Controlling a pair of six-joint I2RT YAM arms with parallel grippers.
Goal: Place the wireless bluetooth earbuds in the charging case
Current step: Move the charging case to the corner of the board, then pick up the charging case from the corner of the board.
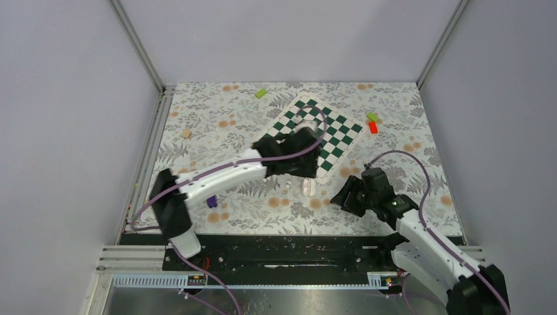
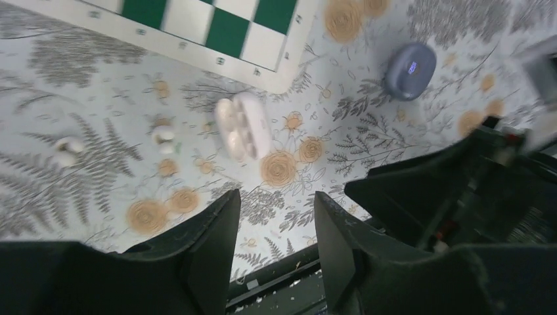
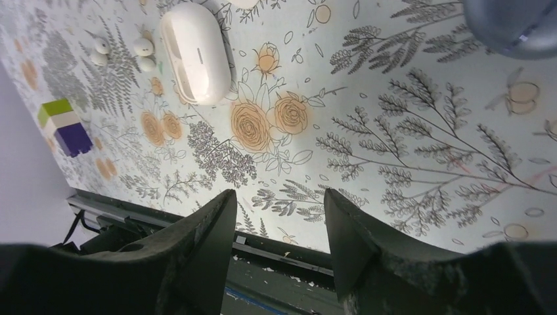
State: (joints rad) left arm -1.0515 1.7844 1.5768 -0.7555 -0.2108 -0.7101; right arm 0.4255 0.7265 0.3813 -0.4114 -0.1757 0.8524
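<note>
White charging case [image 2: 243, 126] on floral cloth [image 2: 368, 138], one earbud [image 2: 163, 139] near its left, second earbud [image 2: 66, 151] farther left, chessboard [image 2: 226, 29] corner above, greyish oval pod [image 2: 410, 70] right, left gripper [image 2: 277, 200] parted, empty

Bluish-grey pod [image 3: 509, 26] cut by the edge (top right)

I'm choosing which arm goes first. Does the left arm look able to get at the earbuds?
Probably yes. The earbuds lie uncovered on the floral mat, beside the charging case but apart from it. The left gripper hangs over that area, open and empty, with nothing in between.
</note>
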